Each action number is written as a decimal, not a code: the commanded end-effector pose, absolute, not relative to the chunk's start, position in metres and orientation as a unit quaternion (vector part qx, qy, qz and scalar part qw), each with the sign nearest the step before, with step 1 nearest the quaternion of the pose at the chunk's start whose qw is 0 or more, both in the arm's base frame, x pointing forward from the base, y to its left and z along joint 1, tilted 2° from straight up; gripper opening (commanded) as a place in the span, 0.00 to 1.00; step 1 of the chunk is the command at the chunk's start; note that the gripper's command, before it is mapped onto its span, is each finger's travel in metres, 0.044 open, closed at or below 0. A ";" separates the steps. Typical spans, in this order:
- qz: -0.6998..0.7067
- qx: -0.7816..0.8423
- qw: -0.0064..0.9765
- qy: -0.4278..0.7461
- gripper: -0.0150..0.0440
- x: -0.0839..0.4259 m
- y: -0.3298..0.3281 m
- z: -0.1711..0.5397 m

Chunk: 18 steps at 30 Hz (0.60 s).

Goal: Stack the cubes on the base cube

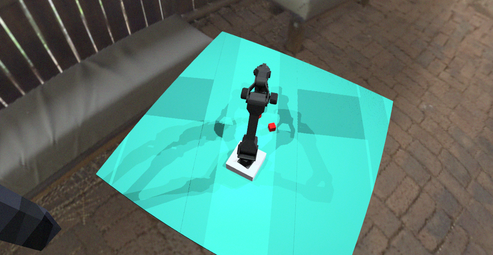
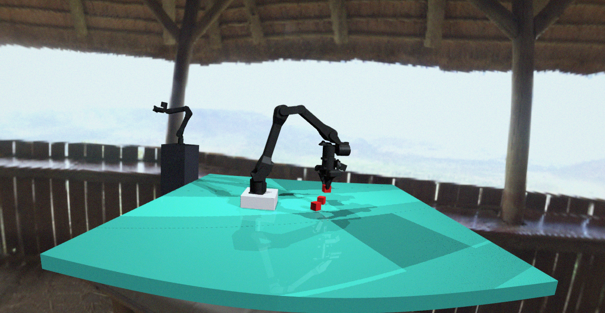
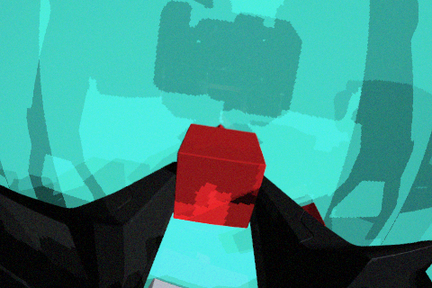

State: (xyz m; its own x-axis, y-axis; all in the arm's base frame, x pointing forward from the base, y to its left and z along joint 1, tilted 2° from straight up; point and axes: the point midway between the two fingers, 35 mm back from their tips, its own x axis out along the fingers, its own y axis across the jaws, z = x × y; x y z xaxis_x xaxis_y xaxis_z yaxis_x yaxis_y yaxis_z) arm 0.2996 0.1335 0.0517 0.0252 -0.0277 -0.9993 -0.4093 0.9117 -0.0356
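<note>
My gripper [image 2: 327, 185] [image 3: 216, 176] is shut on a red cube [image 2: 326, 189] [image 3: 218, 173], held above the table and looking nearly level. Two more red cubes are on the table. One red cube [image 2: 315, 206] [image 1: 272, 126] is nearest the exterior camera; another red cube [image 2: 321, 200] is just behind it and lower than the held one. All look alike, so I cannot tell which is the base. In the wrist view part of a red cube [image 3: 313, 212] shows beyond the right finger, and a tiny red tip shows behind the held cube. The arm hides the middle of the gripper in the top view.
The arm stands on a white block [image 1: 256, 165] [image 2: 258, 201] on the turquoise table [image 1: 241, 215] [image 2: 190, 260]. Shadows of the arm cross the table. A second small arm on a dark pedestal [image 2: 179, 165] stands beyond the table. Grey benches [image 1: 113, 81] and a fence are behind.
</note>
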 end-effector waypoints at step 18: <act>0.139 -0.161 0.695 0.687 0.43 0.298 0.132 0.030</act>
